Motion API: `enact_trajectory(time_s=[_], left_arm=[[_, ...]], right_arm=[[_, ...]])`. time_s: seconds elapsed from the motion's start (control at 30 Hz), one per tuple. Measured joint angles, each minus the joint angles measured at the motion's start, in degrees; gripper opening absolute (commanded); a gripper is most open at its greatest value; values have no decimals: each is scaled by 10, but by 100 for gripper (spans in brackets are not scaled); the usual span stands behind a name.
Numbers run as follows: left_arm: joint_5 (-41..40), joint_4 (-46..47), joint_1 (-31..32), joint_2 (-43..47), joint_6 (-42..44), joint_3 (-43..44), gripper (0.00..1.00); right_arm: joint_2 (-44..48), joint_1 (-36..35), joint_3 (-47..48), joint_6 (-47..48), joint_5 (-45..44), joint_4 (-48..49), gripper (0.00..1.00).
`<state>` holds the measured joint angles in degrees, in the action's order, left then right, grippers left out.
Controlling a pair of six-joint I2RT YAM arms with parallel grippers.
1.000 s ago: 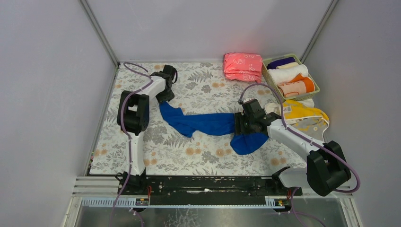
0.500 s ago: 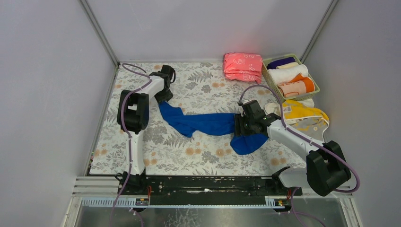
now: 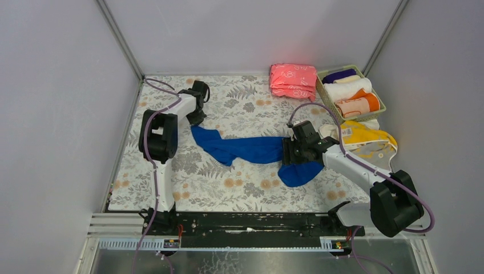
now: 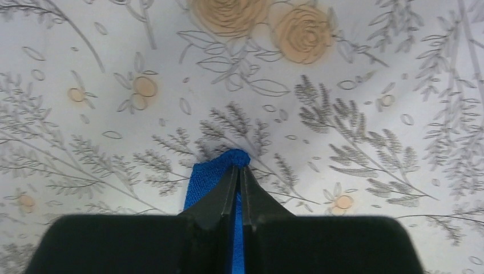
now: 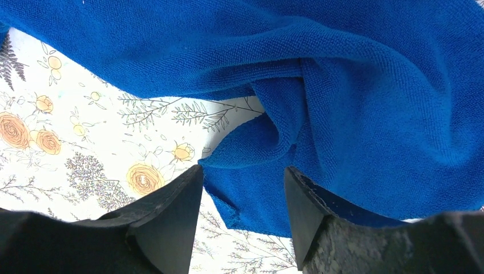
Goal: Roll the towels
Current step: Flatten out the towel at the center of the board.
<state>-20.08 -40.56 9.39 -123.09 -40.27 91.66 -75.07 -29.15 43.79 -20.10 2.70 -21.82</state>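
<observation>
Peeking past closed jaws of left gripper (image 4: 238, 171), blue towel (image 4: 206, 181) corner.

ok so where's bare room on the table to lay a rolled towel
There is free room in the near strip between the blue towel and the arm bases, and at the far middle between the left pincer and the pink stack. The right side is crowded: basket, yellow towel, right arm.

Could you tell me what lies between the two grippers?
The blue towel, lying from left gripper to right gripper, shown in the top external view.
</observation>
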Motion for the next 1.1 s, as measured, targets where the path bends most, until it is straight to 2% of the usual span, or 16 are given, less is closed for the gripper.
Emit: enact_trajectory(time_s=[0.17, 0.4, 0.67, 0.8, 0.93, 1.1], left_arm=[[-12, -31, -17, 19, 19, -8, 0], [-21, -47, -41, 105, 48, -14, 0], [-20, -58, -69, 149, 83, -14, 0], [-24, -68, -99, 165, 95, -11, 0], [-31, -68, -125, 199, 100, -11, 0], [-34, -66, -144, 235, 106, -12, 0]], right_arm=[[8, 0, 0, -7, 0, -3, 61], [15, -2, 0, -13, 11, -19, 59], [-39, -79, 18, -31, -33, -67, 53], [-45, -82, 36, -35, -71, -90, 52], [-45, -52, 79, -19, -90, -95, 51], [-78, 58, 131, 5, -75, -79, 53]])
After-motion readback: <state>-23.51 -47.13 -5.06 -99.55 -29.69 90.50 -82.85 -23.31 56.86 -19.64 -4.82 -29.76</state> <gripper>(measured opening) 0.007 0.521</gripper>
